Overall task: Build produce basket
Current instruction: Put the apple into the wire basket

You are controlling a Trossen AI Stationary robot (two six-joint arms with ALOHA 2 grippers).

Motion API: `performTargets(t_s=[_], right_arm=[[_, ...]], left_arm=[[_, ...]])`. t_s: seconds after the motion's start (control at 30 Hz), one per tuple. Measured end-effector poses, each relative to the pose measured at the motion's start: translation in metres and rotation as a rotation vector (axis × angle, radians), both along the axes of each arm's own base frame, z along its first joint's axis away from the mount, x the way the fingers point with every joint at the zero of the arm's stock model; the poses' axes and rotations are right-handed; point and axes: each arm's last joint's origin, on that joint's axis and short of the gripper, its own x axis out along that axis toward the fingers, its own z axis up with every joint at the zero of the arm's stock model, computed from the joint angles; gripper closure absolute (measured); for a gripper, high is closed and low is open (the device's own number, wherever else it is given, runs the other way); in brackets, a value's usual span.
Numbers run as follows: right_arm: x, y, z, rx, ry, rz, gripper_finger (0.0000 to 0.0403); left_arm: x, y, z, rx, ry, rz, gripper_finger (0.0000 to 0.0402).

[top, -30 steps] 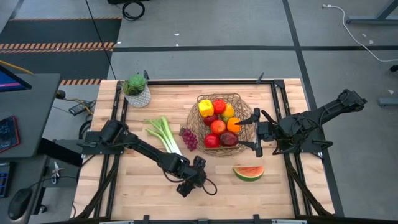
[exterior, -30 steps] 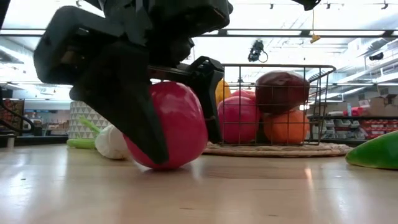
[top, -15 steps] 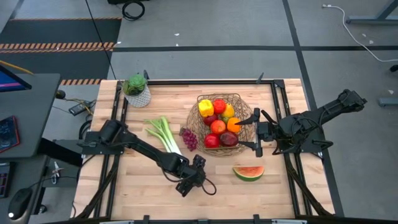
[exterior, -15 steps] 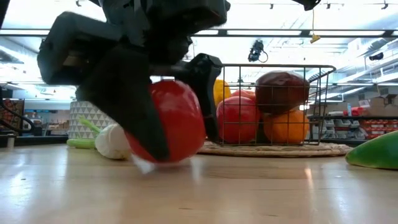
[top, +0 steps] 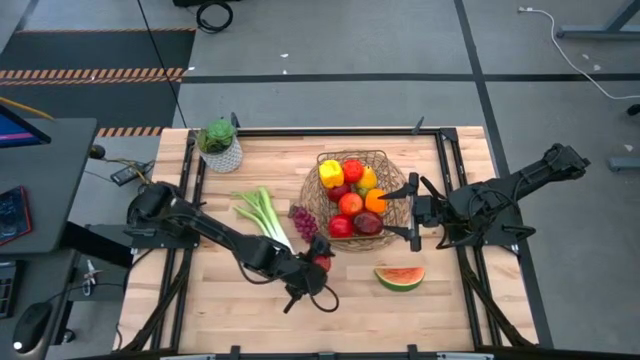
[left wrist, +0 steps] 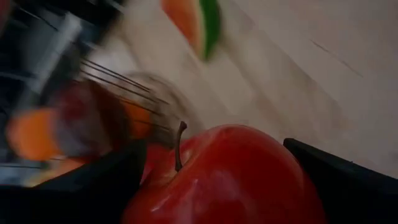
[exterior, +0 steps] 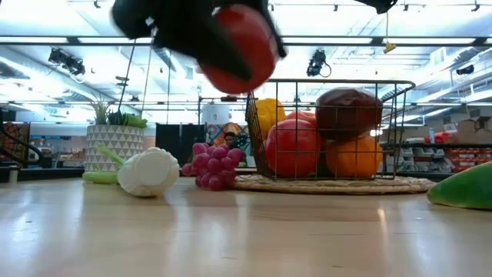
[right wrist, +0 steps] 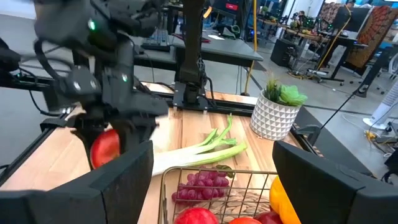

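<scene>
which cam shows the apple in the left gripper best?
Left wrist view: the red apple fills the frame, stem visible, between the left gripper's fingers. Low view shows it lifted but blurred; high view only a sliver; right wrist view shows it small.

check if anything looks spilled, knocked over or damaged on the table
Nothing stands out. The basket sits upright with its fruit inside; the leek, grapes and watermelon slice lie loose on the table, not yet loaded.

Left gripper point(top: 318, 268) lifted red apple point(exterior: 242, 48) off table; moved toward basket point(top: 389, 168).
</scene>
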Motion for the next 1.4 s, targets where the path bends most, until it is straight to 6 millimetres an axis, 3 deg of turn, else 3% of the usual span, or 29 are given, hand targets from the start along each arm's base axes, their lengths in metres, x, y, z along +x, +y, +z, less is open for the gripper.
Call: performTargets(t_s=[0.17, 0.57, 1.4], right_arm=[[0.000, 0.000, -0.001, -0.010, 0.009, -0.002, 0.0069], [0.000, 0.000, -0.001, -0.017, 0.013, -0.001, 0.0069], [-0.001, -0.001, -0.006, -0.046, 0.059, 0.001, 0.0069]], left_arm=[[-0.003, 0.000, 0.019, 0.152, -0.098, -0.003, 0.0026], [0.000, 0.000, 0.031, 0.619, -0.119, -0.096, 0.0026], [0.010, -0.004, 0.048, 1.047, -0.131, -0.339, 0.0026]])
